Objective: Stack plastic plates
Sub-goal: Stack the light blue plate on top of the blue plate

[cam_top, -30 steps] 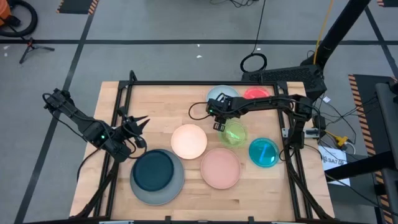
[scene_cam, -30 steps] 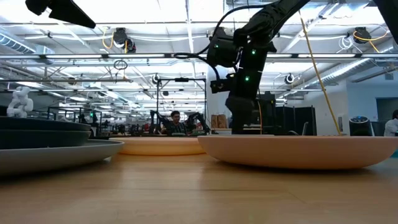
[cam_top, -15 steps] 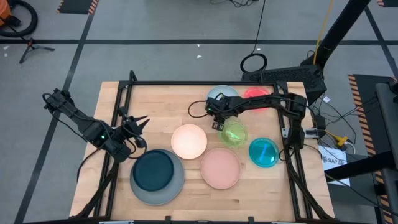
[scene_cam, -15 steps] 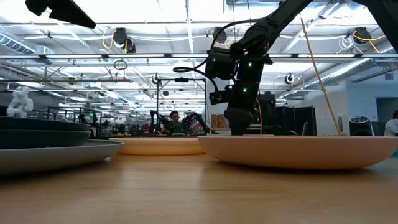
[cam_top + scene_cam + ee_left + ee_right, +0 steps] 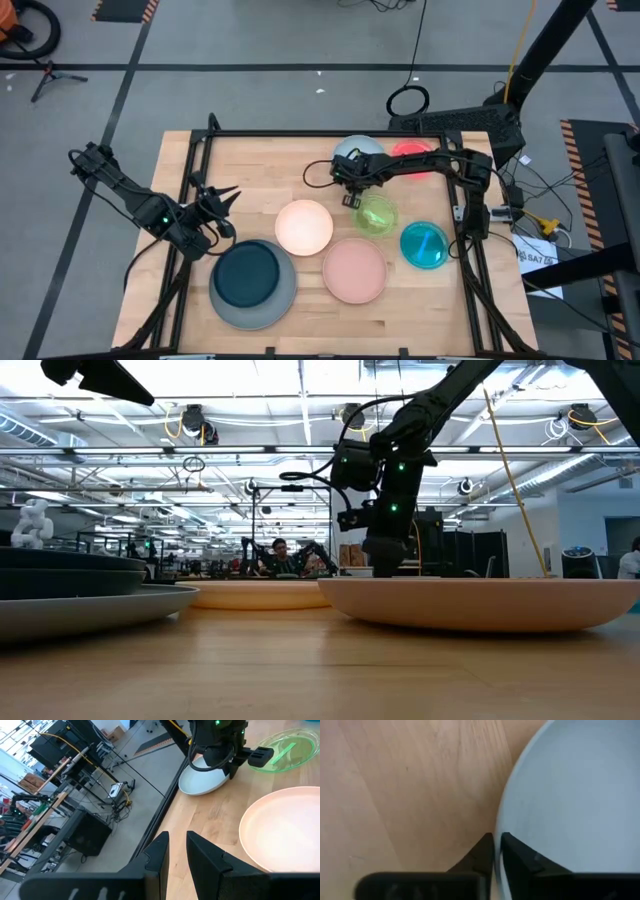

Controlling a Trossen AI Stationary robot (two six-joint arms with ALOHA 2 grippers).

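While the left gripper (image 5: 222,197) waits with fingers slightly parted at the table's (image 5: 290,170) left edge in the high view, the right gripper (image 5: 349,198) sits by the light blue plate (image 5: 350,152), and its wrist view shows fingers (image 5: 512,855) pinching that plate's (image 5: 570,795) rim.

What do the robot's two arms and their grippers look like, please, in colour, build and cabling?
Both arms are dark, slim and jointed, with black cables looped alongside. The left arm shows a small green light near its wrist; the right arm carries green lights too, plain in the low view. The left gripper has two flat, dark, angular fingers. The right gripper has the same dark wedge-shaped fingers.
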